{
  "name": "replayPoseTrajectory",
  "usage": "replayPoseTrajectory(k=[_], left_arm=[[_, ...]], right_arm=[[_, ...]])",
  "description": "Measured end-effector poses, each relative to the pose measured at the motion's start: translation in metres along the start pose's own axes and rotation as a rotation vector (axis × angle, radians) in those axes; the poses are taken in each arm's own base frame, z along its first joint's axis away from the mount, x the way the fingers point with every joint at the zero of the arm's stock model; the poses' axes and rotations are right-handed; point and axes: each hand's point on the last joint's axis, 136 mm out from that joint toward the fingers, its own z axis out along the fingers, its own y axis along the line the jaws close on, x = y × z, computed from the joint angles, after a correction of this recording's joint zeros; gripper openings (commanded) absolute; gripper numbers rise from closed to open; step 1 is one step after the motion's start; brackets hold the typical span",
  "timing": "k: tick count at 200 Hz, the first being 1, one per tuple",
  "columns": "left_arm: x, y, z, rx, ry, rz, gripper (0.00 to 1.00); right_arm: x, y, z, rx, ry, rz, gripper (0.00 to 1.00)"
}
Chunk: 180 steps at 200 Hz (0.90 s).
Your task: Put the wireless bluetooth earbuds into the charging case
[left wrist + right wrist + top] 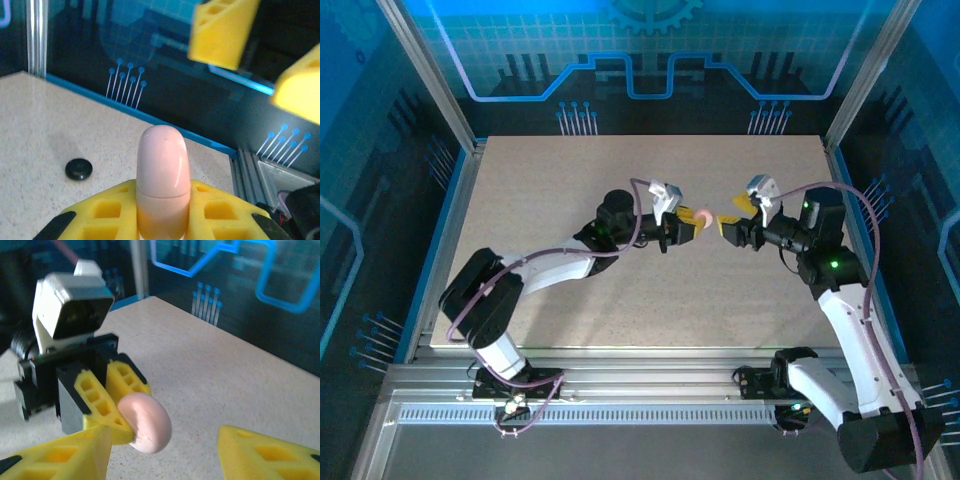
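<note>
Above the middle of the table, my left gripper is clamped tight on the pale pink charging case — a smooth oval capsule with a fine seam running across it. Its lower part is wedged between my yellow fingers and its rounded end sticks out towards the right. Facing it from the right is my right gripper, with its yellow fingers spread well apart and nothing between them. Their tips stand just beside the free end of the case, not touching it as far as I can tell. Both grippers hang clear of the speckled tabletop. Farther out, on the table to the left of the case in my left wrist view, a small black round disc lies flat — well apart from the case.
</note>
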Motion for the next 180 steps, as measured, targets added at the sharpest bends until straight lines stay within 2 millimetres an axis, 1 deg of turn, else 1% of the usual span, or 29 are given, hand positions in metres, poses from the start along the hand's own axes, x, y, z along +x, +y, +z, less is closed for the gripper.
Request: replayPoseTrajectory(k=[16, 35, 53, 64, 75, 95, 124, 136, 155, 180], left_arm=[[0.013, 0.017, 0.013, -0.042, 0.023, -0.104, 0.15], [0.035, 0.041, 0.028, -0.111, 0.062, -0.251, 0.14], [0.056, 0.059, 0.039, -0.177, 0.099, -0.371, 0.15], [0.066, 0.067, 0.044, -0.212, 0.119, -0.431, 0.15], [0.071, 0.075, 0.049, -0.245, 0.134, -0.483, 0.15], [0.076, 0.085, 0.058, -0.303, 0.161, -0.553, 0.15], [0.078, 0.094, 0.069, -0.366, 0.184, -0.621, 0.15], [0.082, 0.098, 0.074, -0.388, 0.202, -0.655, 0.15], [0.093, 0.106, 0.081, -0.420, 0.228, -0.699, 0.15], [0.115, 0.116, 0.086, -0.467, 0.280, -0.762, 0.15]], right_arm=[[0.008, -0.015, -0.001, 0.074, 0.018, 0.108, 0.59], [0.022, -0.032, -0.002, 0.156, 0.046, 0.243, 0.59], [0.043, -0.047, -0.004, 0.221, 0.076, 0.365, 0.59], [0.056, -0.054, -0.004, 0.249, 0.093, 0.429, 0.59], [0.068, -0.060, -0.004, 0.271, 0.110, 0.491, 0.59], [0.079, -0.066, -0.005, 0.293, 0.128, 0.569, 0.58], [0.086, -0.068, -0.005, 0.307, 0.131, 0.625, 0.58], [0.091, -0.069, -0.005, 0.313, 0.138, 0.643, 0.58], [0.101, -0.072, -0.004, 0.331, 0.155, 0.674, 0.58], [0.108, -0.077, -0.005, 0.348, 0.171, 0.700, 0.58]])
